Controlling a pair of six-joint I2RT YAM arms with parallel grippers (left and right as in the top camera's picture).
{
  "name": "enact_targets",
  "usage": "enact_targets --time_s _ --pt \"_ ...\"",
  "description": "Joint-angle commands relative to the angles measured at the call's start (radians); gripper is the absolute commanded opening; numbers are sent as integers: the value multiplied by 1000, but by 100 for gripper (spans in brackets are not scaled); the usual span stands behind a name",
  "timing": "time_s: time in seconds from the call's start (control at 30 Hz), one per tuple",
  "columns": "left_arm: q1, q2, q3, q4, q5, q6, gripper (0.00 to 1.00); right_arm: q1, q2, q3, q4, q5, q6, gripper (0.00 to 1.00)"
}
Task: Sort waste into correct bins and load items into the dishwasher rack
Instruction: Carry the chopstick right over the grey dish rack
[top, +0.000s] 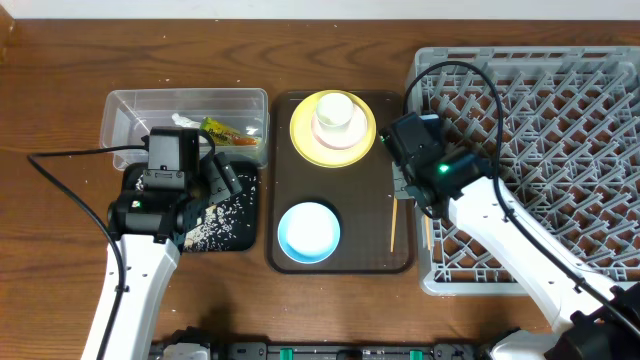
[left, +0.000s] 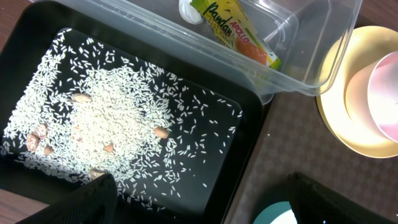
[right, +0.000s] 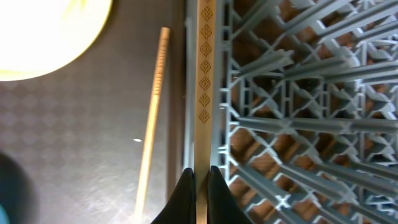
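My left gripper (left: 199, 211) hangs open and empty over the black tray (left: 245, 146), which holds the loose rice (left: 106, 124). Behind it, the clear tub (top: 185, 115) contains the snack wrapper (left: 239, 34) and the paper wad (left: 189, 9). My right gripper (right: 200, 171) is shut on one wooden chopstick (right: 204, 93), which lies along the left rim of the grey dishwasher rack (right: 298, 112). The other chopstick (right: 152, 112) lies on the brown serving tray. The yellow plate (top: 333, 128) carries the white-pink cup (top: 335, 112). The blue bowl (top: 308, 232) sits in front of them.
The dark brown serving tray (top: 375, 245) lies between the bins and the rack, under the plate, bowl and loose chopstick. A few brown bits are mixed into the rice. Cables trail from both arms over the wooden table (top: 60, 60).
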Motion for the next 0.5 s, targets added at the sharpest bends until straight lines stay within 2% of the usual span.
enact_targets --time_s 0.0,0.47 --pt "5 4 -7 1 -13 10 89 -25 -11 -4 -8 1 -43 1" --pt "5 4 -7 1 -13 10 90 -97 -10 -7 -19 2 -66 1"
